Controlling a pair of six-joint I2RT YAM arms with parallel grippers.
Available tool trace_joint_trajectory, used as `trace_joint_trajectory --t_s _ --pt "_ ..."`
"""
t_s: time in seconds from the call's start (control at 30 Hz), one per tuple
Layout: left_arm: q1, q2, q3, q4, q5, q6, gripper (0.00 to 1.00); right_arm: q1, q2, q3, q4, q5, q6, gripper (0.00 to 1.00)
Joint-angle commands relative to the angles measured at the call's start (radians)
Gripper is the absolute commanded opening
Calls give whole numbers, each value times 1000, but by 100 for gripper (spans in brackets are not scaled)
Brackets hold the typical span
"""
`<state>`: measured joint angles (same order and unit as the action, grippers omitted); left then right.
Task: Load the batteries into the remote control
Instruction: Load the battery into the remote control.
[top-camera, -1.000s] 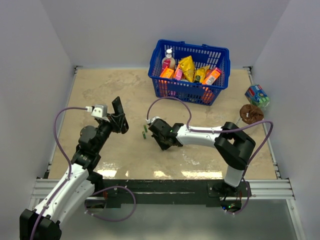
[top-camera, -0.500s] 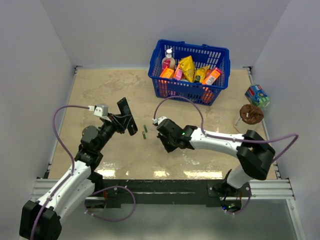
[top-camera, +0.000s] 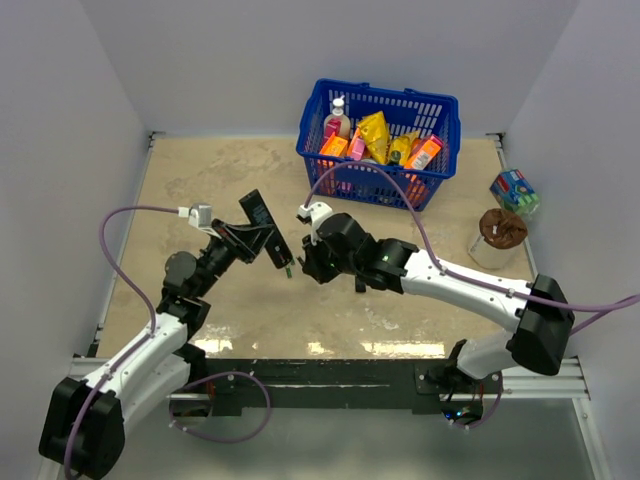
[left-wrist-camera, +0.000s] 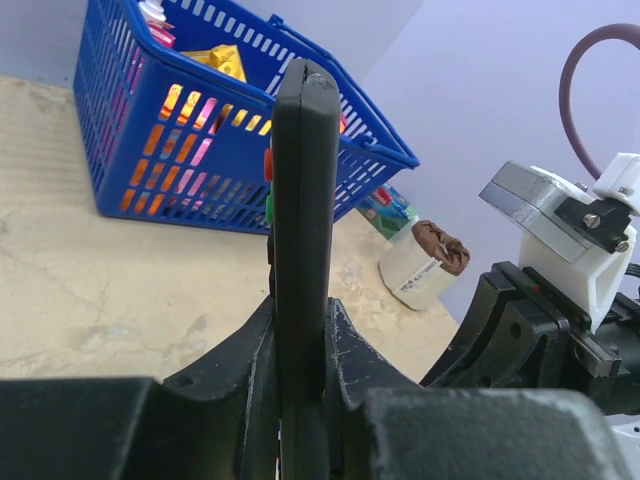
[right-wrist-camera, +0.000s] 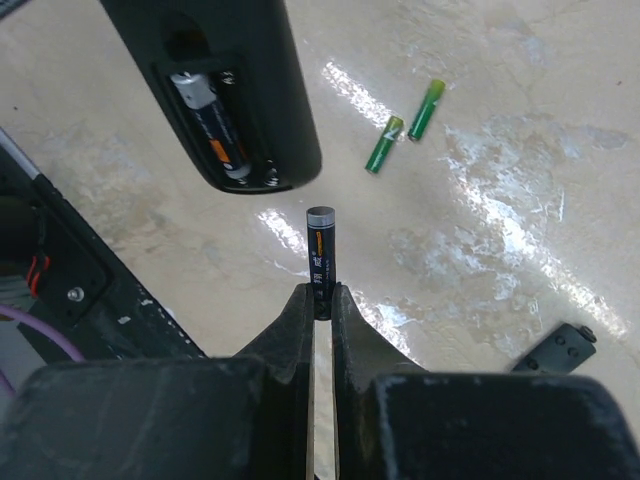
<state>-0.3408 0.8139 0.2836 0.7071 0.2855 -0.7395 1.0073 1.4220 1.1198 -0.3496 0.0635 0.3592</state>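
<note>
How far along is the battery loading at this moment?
Done: one black battery sits in the remote control's open compartment. In hand: the left tool grips the remote; the right tool pinches a second black battery near it. Left: seating that one. Two green batteries lie on the table.

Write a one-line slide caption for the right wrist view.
Right gripper holds a dark battery near the open remote, one cell inside; two green batteries lie on the table.
</note>
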Motion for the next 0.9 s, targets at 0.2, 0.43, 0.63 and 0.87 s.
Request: trace_joint_trajectory --t_s 0.2,0.43,0.63,0.87 --pt "-17 28 -21 175 35 -81 0 7 -31 87 54 -45 7 0" --pt "-43 48 -29 187 32 -74 0 5 -9 101 46 -60 14 0" --pt "-50 70 -43 218 24 -83 0 7 12 112 26 -80 24 0" --pt "-56 74 -47 239 18 -90 0 7 41 126 -12 -68 46 0"
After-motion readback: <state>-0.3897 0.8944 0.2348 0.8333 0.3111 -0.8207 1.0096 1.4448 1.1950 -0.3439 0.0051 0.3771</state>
